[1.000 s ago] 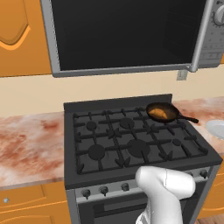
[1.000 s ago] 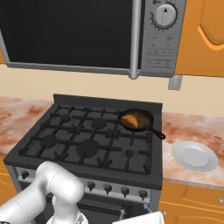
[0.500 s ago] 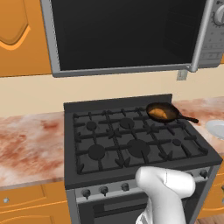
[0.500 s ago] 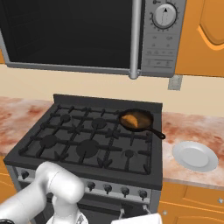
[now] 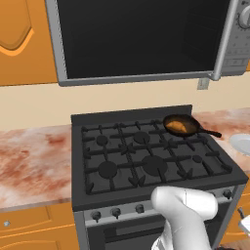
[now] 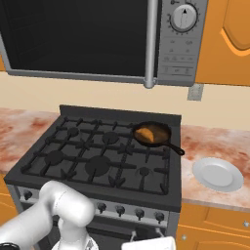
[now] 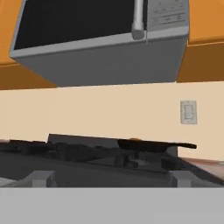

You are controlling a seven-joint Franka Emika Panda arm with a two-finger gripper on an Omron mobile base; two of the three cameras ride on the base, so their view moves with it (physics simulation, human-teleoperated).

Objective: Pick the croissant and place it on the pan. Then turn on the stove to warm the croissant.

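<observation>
The croissant (image 5: 177, 127) (image 6: 145, 133) lies inside the pan (image 5: 192, 122) (image 6: 164, 135), which sits on the back right burner of the stove (image 5: 146, 163) (image 6: 97, 158). From low down in the hand view, the pan (image 7: 153, 145) appears edge-on with a sliver of the croissant (image 7: 134, 139) above its rim. My gripper (image 7: 111, 179) is down in front of the stove's front edge, open, its two tips far apart with nothing between them. A row of knobs (image 5: 115, 212) (image 6: 120, 211) runs along the grey front panel.
A white plate (image 6: 217, 173) (image 5: 241, 142) rests on the marble counter right of the stove. A large microwave (image 5: 141, 39) (image 6: 97, 34) hangs above the burners. A wall outlet (image 6: 195, 92) is behind the pan. Orange cabinets flank the range.
</observation>
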